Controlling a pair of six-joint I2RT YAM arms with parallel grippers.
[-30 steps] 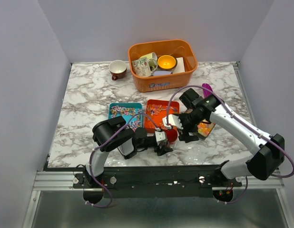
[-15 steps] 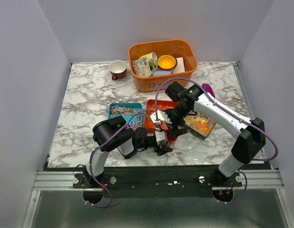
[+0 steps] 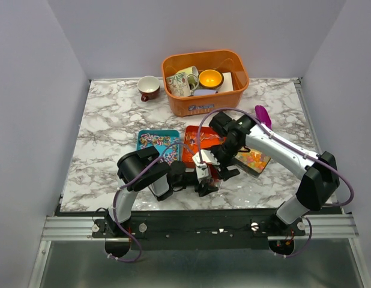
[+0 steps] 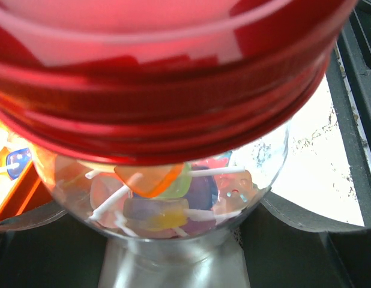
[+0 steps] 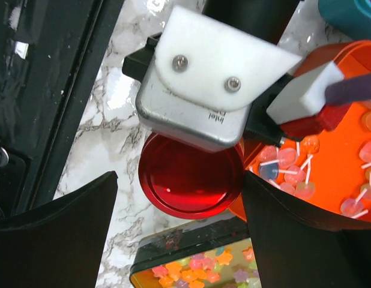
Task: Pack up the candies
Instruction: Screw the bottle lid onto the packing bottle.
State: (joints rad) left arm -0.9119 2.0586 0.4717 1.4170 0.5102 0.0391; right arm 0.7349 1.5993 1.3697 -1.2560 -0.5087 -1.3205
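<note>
1. The left gripper's [image 4: 173, 243] fingers [image 4: 317, 240] are spread wide and squeeze a glass jar [image 4: 173, 204] from both sides.
2. The jar has a red lid [image 5: 191, 180] on top. Through the glass you can see some of the candies [image 4: 155, 210]: pale, see-through pieces on thin white sticks.
3. The right gripper [image 5: 179, 192] hangs just above the red lid. Its black fingers [image 5: 59, 234] stand far apart, one on each side of the lid, and hold nothing.
4. An orange tray [image 5: 341, 150] sits just behind the jar, with more stick candies lying loose in it.
5. A dark tray [image 5: 135, 275] right of the jar holds yellow and orange star-shaped jelly candies.
6. A teal tray [image 3: 141, 134] left of the jar holds tiny mixed colour bits.
7. Far behind the jar are an orange basket [image 3: 197, 108] with mugs in it, a small cup [image 3: 149, 88] and a purple scoop [image 3: 262, 114].
</note>
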